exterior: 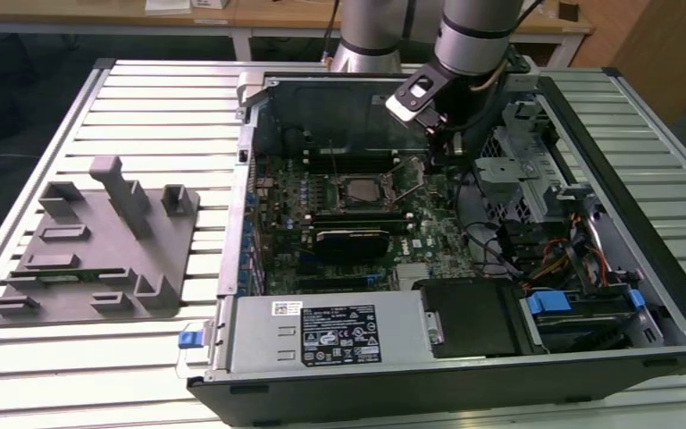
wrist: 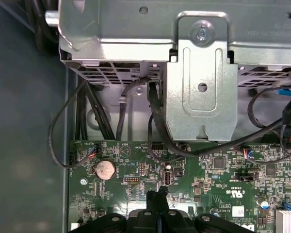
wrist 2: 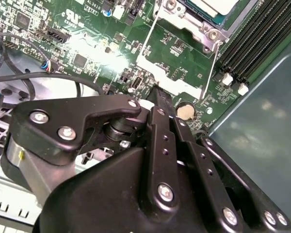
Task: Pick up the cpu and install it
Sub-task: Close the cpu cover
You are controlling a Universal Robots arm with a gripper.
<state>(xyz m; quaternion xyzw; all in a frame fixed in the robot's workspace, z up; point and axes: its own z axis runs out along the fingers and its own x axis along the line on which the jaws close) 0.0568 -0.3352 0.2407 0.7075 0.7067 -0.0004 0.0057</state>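
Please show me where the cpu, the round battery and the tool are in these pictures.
cpu (wrist 2: 211, 6): second wrist view, on its silvery top.
round battery (wrist: 105, 169): first wrist view, on its flat face.
tool (wrist: 157, 195): first wrist view, between its fingertips.

Tool, tips together, over green motherboard, coin cell nearby

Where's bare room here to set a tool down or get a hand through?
Free: bare table slats beyond the grey fixture, toward the exterior view's upper left, and the slatted strip outside the case on the exterior view's right. Crowded: inside the case, where the gripper, jaws shut, hangs over the motherboard beside the socketed cpu, with cables alongside.
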